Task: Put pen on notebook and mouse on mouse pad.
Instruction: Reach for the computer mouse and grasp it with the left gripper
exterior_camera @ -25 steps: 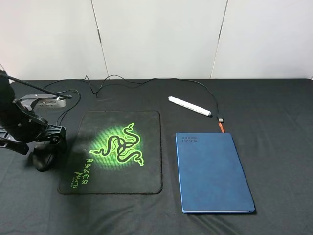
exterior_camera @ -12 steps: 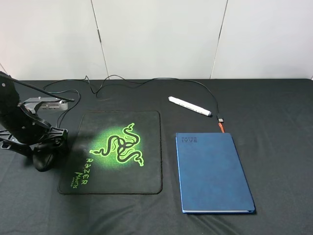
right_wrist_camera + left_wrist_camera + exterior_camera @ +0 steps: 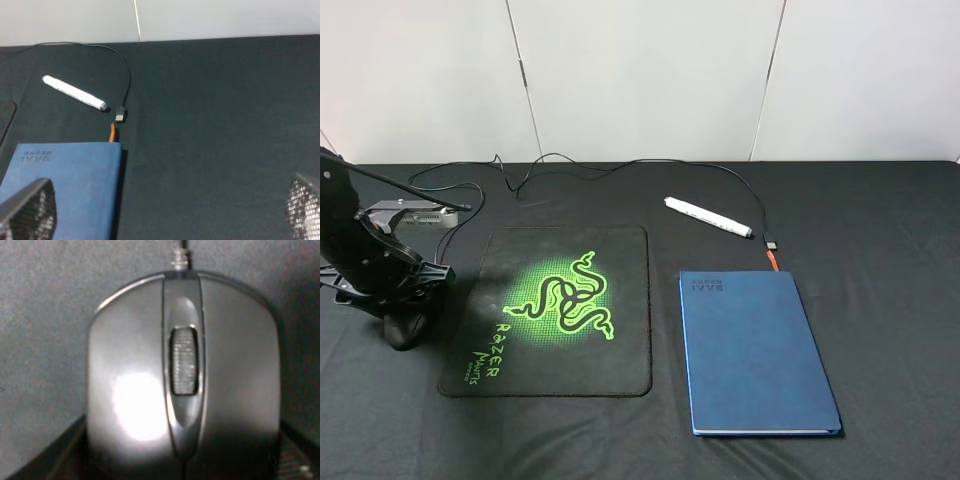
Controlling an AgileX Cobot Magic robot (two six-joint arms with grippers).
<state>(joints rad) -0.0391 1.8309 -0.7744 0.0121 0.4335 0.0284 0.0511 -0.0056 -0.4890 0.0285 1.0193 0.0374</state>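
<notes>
The black glossy mouse (image 3: 150, 390) fills the left wrist view, wheel upward, and lies on the table left of the mouse pad (image 3: 555, 310). My left gripper (image 3: 405, 312) is down over it, closing, one finger (image 3: 50, 462) on each side of its rear. In the high view the arm hides most of the mouse (image 3: 404, 330). The white pen (image 3: 708, 216) lies behind the dark blue notebook (image 3: 755, 350). My right gripper (image 3: 165, 220) is open and empty, hovering near the notebook (image 3: 60, 185), with the pen (image 3: 74, 92) farther off. It is out of the high view.
The mouse's thin black cable (image 3: 620, 163) loops along the table's back and ends in a USB plug (image 3: 772, 243) beside the notebook's orange ribbon (image 3: 773, 260). A small grey camera is mounted on the left arm. White wall panels stand behind the table.
My left gripper has started closing on the mouse. Pen, notebook and mouse pad have not moved.
</notes>
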